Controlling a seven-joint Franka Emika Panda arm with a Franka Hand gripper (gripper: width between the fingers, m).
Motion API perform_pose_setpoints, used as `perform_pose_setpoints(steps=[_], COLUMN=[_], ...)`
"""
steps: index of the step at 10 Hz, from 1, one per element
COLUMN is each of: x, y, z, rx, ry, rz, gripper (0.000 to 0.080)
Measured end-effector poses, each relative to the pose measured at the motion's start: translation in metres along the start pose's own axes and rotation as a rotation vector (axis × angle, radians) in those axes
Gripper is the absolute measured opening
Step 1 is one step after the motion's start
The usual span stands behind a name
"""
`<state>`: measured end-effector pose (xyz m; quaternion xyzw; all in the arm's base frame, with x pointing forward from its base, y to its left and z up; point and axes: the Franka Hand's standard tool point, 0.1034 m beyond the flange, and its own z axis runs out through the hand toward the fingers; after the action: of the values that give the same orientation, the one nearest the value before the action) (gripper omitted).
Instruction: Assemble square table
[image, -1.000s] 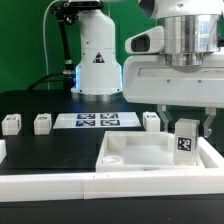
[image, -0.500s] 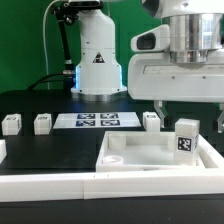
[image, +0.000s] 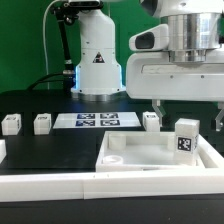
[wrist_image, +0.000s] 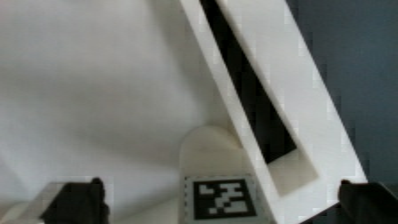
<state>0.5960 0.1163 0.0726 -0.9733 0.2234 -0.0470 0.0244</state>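
Observation:
The square tabletop slab (image: 140, 163) lies at the front, towards the exterior view's right. One white tagged leg post (image: 185, 137) stands upright in its right-hand corner. My gripper (image: 188, 113) hangs just above this leg, open, with one finger on each side and clear of it. In the wrist view the leg's tagged side (wrist_image: 222, 190) sits between my two dark fingertips (wrist_image: 75, 200), on the white slab (wrist_image: 89, 90). My gripper (wrist_image: 215, 203) holds nothing.
Three more white leg posts stand on the black worktop: two at the left (image: 11, 124) (image: 42, 123) and one (image: 151, 120) behind the slab. The marker board (image: 95, 121) lies between them. The robot base (image: 97, 60) stands behind. A white rail (image: 60, 185) runs along the front.
My gripper's fingers have spread wider apart around the leg and the hand has shifted slightly. The leg stays standing in the corner.

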Motion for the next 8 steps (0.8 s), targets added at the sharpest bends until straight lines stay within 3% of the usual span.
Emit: perform_pose_setpoints(steps=[2, 4, 8], x=[-0.011, -0.009, -0.011], y=[0.007, 0.026, 0.026], z=[-0.011, -0.010, -0.008], rx=[0.004, 0.016, 0.016], ry=[-0.004, -0.010, -0.011], rz=[-0.158, -0.324, -0.290], gripper=[0.0649, 0.0649, 0.0649])
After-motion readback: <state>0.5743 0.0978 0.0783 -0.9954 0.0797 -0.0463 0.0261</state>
